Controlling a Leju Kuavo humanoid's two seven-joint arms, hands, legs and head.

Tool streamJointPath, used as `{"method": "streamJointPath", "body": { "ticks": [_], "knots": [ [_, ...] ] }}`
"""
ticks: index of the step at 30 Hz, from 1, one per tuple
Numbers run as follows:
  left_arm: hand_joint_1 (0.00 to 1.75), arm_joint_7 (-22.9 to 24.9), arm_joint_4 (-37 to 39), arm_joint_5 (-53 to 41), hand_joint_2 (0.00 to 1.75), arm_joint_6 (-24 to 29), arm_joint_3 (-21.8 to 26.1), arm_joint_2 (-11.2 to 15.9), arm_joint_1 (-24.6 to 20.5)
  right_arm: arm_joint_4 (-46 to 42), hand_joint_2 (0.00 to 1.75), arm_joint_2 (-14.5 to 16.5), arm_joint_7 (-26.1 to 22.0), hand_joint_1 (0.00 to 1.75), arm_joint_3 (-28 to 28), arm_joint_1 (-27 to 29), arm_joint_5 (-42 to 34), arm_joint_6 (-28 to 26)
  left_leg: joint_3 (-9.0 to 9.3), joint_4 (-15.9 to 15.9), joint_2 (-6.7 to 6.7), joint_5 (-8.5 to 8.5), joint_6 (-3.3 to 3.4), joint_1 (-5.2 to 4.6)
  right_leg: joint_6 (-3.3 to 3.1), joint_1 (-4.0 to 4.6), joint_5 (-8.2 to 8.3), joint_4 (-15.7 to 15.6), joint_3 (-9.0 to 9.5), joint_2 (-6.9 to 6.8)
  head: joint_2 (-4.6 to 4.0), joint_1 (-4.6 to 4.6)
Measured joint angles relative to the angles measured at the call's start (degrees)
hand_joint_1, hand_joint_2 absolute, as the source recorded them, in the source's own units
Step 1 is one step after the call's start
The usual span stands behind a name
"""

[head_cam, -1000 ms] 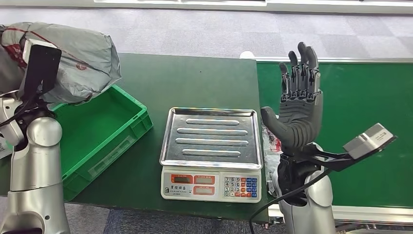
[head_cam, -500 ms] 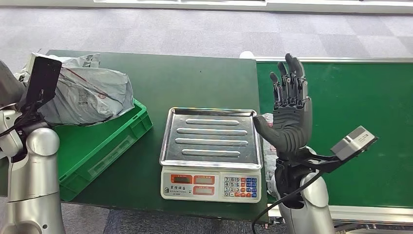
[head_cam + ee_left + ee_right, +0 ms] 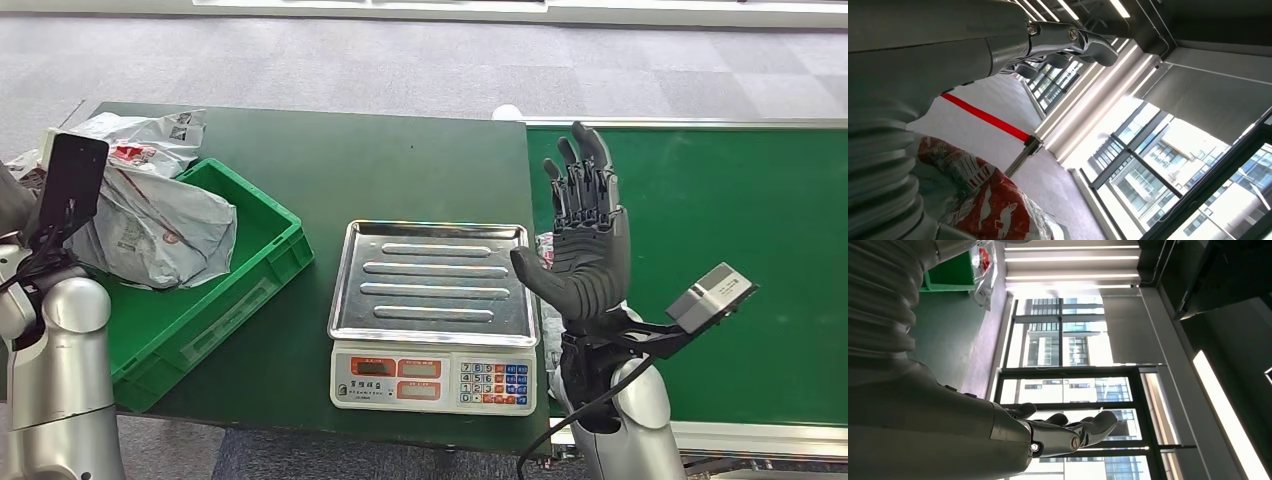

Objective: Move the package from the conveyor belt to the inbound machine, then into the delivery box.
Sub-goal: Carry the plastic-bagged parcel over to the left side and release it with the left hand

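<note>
The package (image 3: 150,225), a crumpled grey bag with red print, lies in the green delivery box (image 3: 215,275) at the left of the table. In the left wrist view my left hand (image 3: 1013,47) has its fingers stretched out with nothing between them, and the package (image 3: 973,200) sits just beside the wrist. My right hand (image 3: 585,235) stands upright and open between the inbound scale (image 3: 435,285) and the green conveyor belt (image 3: 720,230), holding nothing. The right wrist view also shows its fingers (image 3: 1083,427) spread free.
The scale's steel tray is bare, with its keypad facing me. A small bit of white and red wrapping (image 3: 552,285) shows behind my right hand at the scale's edge. The dark green table (image 3: 400,160) reaches back behind the scale.
The package has gone from held high over the box down into the box, and my left arm has dropped with it. My right hand drifted slightly left and lower.
</note>
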Motion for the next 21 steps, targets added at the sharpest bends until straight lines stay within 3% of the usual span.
{"method": "streamJointPath", "body": {
  "ticks": [10, 12, 17, 21],
  "knots": [
    [0.00, 0.5, -0.1, -0.6, 1.75, -1.6, 0.1, -0.1, 0.0, 0.0, 1.75, -0.2, 0.0, 0.00, 0.0, 0.5, 0.1, 0.0, 0.00, 0.0, 0.00, 0.00, 0.00, 0.00, 0.00, 0.00, 0.00, 0.0, -0.01, 0.01, 0.00, 0.00],
    [0.00, 2.6, 0.0, -1.5, 1.75, -5.6, 0.1, 0.0, 0.0, 0.0, 1.75, -0.3, -0.1, 0.00, 0.0, 1.1, 0.2, 0.1, 0.00, 0.0, 0.00, 0.00, 0.00, 0.00, 0.00, 0.00, 0.00, 0.0, -0.01, 0.00, 0.00, 0.01],
    [0.00, 11.6, 4.3, -8.1, 1.75, -24.9, 0.1, 1.7, -0.4, 0.4, 1.75, -0.6, -0.5, 0.00, 0.0, 1.5, 0.3, 1.9, 0.04, 0.0, 0.13, 0.00, -0.02, 0.02, -0.03, 0.01, 0.02, 0.0, -0.05, 0.07, 0.00, 0.01],
    [0.00, 12.4, 8.7, -10.2, 1.75, -27.3, 0.1, 3.0, -0.3, 1.0, 1.75, -0.7, -0.8, 0.00, 0.0, 1.9, 0.4, 2.9, 0.03, 0.0, 0.15, 0.01, -0.03, 0.05, -0.06, 0.05, 0.04, 0.0, -0.06, 0.10, 0.00, 0.01]
  ]
}}
